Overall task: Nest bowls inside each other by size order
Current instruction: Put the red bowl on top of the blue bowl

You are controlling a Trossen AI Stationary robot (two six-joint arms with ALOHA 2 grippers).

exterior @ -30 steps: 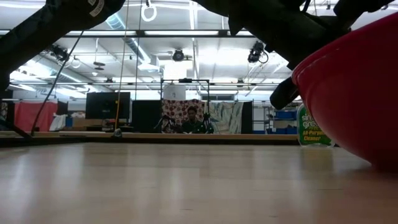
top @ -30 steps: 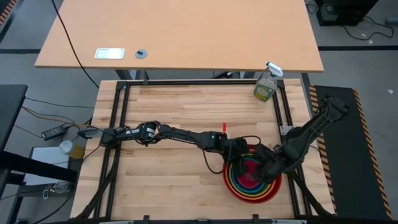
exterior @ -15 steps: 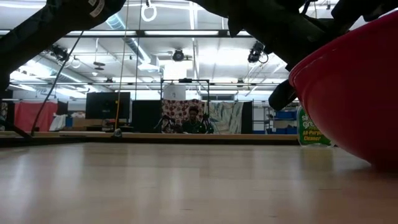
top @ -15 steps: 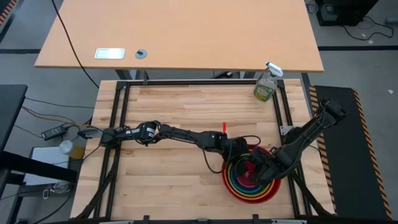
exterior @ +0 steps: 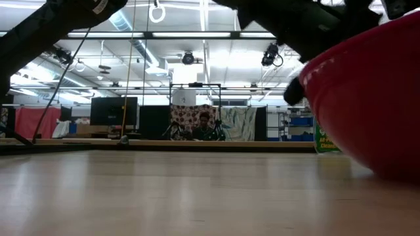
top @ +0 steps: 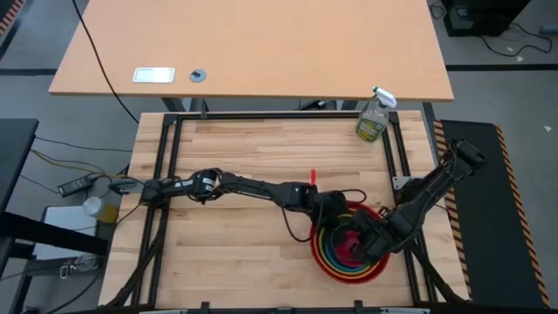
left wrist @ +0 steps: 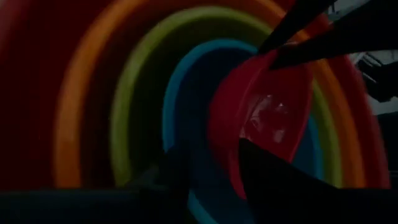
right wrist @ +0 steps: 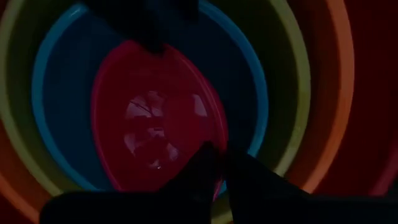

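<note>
Red [top: 319, 255], orange, green and blue [right wrist: 56, 68] bowls sit nested near the table's right front. The small pink bowl [right wrist: 155, 124] lies tilted inside the blue one. My right gripper [right wrist: 217, 152] comes in from the right and is shut on the pink bowl's rim. My left gripper [left wrist: 211, 152] reaches in from the left and is open, one finger on each side of the pink rim [left wrist: 233, 134] on the opposite side. In the low view the red bowl [exterior: 367, 98] fills the right side. My right gripper pinches the pink bowl's rim [right wrist: 219, 142] between its two fingers, on the bowl's right side, slanting down from the table's right. The bowl sits tilted, its bottom inside the blue bowl. My left gripper straddles the opposite rim; whether it touches, I cannot tell.
A clear spray bottle [top: 373, 118] stands at the table's far right corner, partly hidden behind the red bowl in the low view [exterior: 321, 141]. Bare wood [top: 235, 253] stretches left of the bowls. A black frame [top: 161, 174] runs along the table's edges.
My right arm has come down a little over the bowls. The nested stack has shifted slightly; in the low view the red bowl now covers more of the spray bottle.
</note>
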